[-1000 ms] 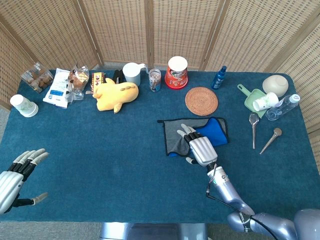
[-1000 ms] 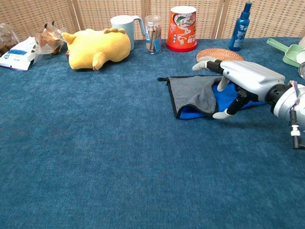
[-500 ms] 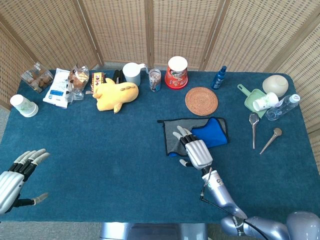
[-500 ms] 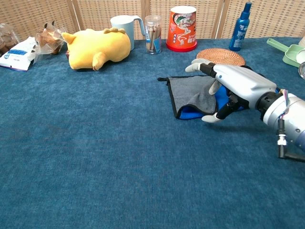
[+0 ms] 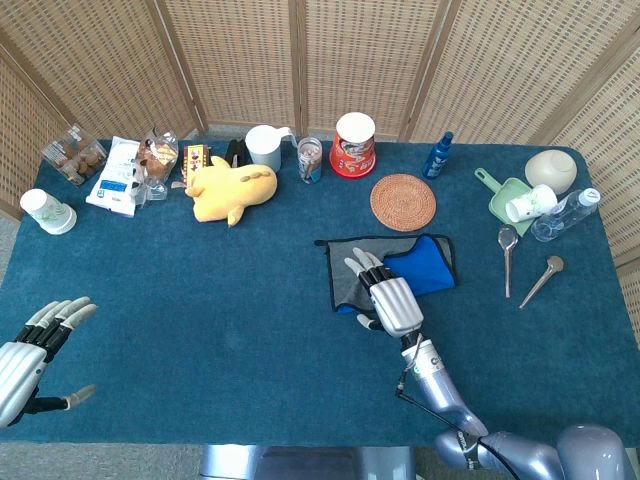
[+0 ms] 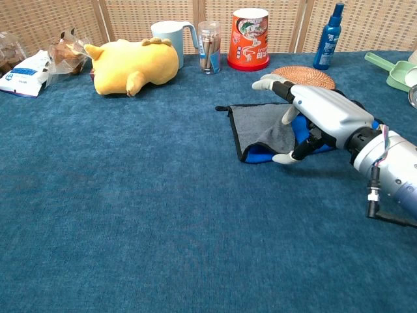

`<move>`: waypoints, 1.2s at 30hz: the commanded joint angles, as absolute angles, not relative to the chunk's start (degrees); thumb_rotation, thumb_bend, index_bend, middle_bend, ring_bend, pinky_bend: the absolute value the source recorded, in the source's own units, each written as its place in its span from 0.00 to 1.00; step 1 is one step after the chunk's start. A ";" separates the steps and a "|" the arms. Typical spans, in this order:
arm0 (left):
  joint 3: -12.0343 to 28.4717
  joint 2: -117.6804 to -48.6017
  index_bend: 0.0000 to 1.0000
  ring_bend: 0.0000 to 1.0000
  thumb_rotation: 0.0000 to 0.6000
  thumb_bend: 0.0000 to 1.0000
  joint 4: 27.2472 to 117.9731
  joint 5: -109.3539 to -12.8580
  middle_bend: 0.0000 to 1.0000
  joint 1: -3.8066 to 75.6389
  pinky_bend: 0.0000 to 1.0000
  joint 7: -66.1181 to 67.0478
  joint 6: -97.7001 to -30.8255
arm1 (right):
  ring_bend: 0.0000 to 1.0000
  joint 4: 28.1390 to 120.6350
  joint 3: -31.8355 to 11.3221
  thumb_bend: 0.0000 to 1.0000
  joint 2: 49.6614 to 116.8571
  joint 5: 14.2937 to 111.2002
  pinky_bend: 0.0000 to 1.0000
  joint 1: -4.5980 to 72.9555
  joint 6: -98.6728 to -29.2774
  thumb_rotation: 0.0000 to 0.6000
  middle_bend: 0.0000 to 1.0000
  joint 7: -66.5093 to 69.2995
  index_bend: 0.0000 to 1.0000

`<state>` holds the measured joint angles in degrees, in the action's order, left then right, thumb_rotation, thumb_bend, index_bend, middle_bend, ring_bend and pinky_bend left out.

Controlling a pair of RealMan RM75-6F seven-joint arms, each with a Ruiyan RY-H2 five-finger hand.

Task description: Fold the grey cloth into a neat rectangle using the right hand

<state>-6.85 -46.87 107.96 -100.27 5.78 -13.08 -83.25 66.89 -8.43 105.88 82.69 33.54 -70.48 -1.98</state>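
The grey cloth (image 5: 346, 264) lies on the blue table right of centre. Its grey part (image 6: 258, 126) is on the left and its blue underside (image 5: 428, 266) is turned up on the right. My right hand (image 5: 390, 294) reaches over the cloth's near half with its fingers stretched out and apart. In the chest view this hand (image 6: 314, 113) hovers just above the fabric, its thumb pointing down at the cloth's front edge. It grips nothing. My left hand (image 5: 36, 347) is at the lower left corner, fingers spread and empty.
A woven coaster (image 5: 403, 201) lies just behind the cloth. A yellow plush (image 5: 236, 189), a mug (image 5: 265, 146), a red canister (image 5: 353, 144) and a blue bottle (image 5: 437, 155) line the back. Two spoons (image 5: 507, 256) lie to the right. Snack bags (image 5: 120, 172) sit at the far left.
My right hand has slid a little to the left over the cloth, onto more of the grey part. The cloth's shape and the left hand look the same.
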 commanded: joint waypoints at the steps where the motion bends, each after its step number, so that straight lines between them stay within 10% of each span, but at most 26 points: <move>1: -6.89 -46.90 0.07 0.00 1.00 0.24 108.01 -100.34 0.00 5.79 0.06 -12.97 -83.19 | 0.10 66.33 -8.55 0.14 106.38 82.92 0.35 33.57 -70.64 1.00 0.00 -1.62 0.08; 21: -6.79 -46.88 0.07 0.00 1.00 0.24 107.95 -100.15 0.00 5.72 0.06 -13.13 -83.40 | 0.09 58.91 -9.73 0.22 110.34 82.90 0.35 34.28 -70.66 1.00 0.00 -0.64 0.12; 36: -6.88 -46.97 0.07 0.00 1.00 0.24 108.09 -100.23 0.00 5.76 0.06 -12.95 -83.18 | 0.12 59.29 -8.76 0.33 109.44 84.69 0.35 33.74 -72.15 1.00 0.03 -0.78 0.59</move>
